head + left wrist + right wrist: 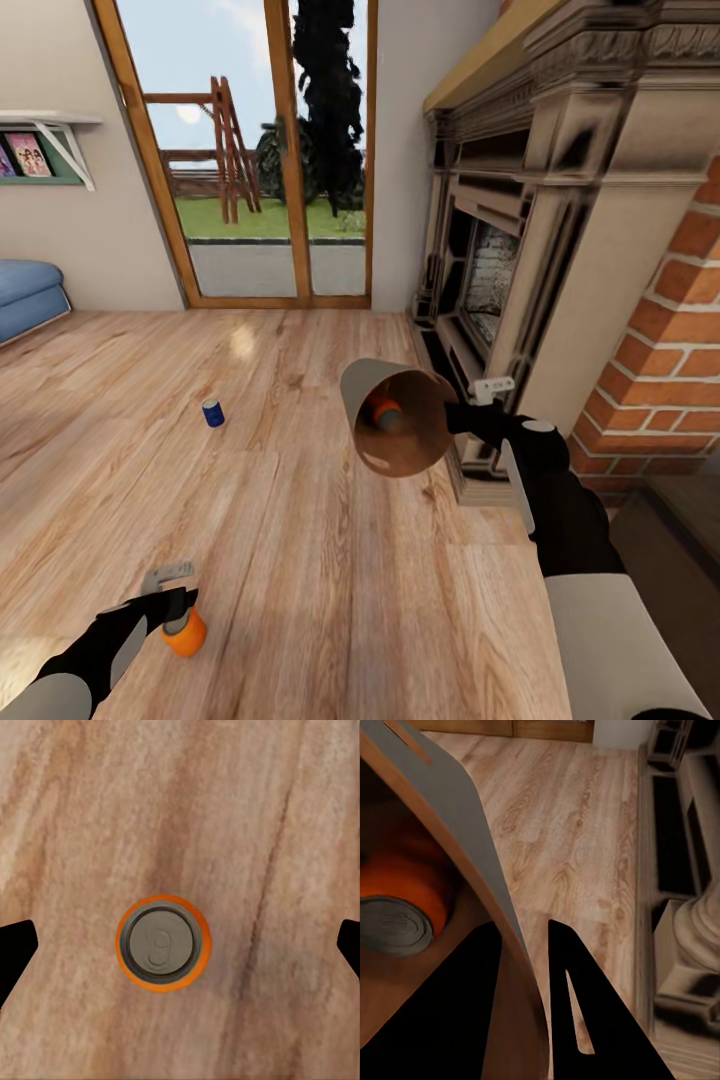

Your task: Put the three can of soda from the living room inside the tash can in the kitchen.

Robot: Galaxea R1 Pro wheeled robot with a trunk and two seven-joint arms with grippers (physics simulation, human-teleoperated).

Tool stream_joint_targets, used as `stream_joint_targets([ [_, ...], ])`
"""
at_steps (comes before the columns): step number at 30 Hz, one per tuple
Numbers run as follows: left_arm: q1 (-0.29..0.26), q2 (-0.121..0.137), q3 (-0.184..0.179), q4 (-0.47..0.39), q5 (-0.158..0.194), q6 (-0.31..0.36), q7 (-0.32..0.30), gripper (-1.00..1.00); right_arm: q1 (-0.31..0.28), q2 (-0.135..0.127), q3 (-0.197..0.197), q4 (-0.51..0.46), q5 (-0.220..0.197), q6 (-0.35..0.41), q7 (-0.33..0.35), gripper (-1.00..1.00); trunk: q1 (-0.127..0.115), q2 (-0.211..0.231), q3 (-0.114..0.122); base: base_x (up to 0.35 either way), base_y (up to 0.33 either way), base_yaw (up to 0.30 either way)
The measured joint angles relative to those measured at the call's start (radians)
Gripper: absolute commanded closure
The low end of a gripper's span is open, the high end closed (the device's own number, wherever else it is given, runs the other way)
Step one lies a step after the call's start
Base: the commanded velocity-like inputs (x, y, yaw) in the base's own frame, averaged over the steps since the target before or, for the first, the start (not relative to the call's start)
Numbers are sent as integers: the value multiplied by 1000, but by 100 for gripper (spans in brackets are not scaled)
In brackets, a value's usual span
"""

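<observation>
On the plank floor, an orange can of soda stands upright with its grey top up. My left gripper hangs open right above it, one fingertip to each side and apart from it. My right gripper is shut on the wall of the grey tash can. The bin is held off the floor, tipped on its side, brown inside facing me. A second orange can lies inside it. The dark blue can stands on the floor further off.
This is the living room. The carved fireplace and brick chimney rise close on the right beside my right arm. Wood-framed glass doors are ahead, a blue sofa is at far left. Open floor lies between.
</observation>
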Motion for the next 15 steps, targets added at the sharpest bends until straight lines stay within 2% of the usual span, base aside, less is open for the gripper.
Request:
stream_joint_targets([
  [6,0,0,0,0,-2,-1,-3,-100,9,0,0,0,5,-1,0,100,0,0,0,205,37,0],
  [15,0,-1,-1,0,-3,-9,-3,-100,16,0,1,0,4,-1,0,100,0,0,0,37,21,0],
])
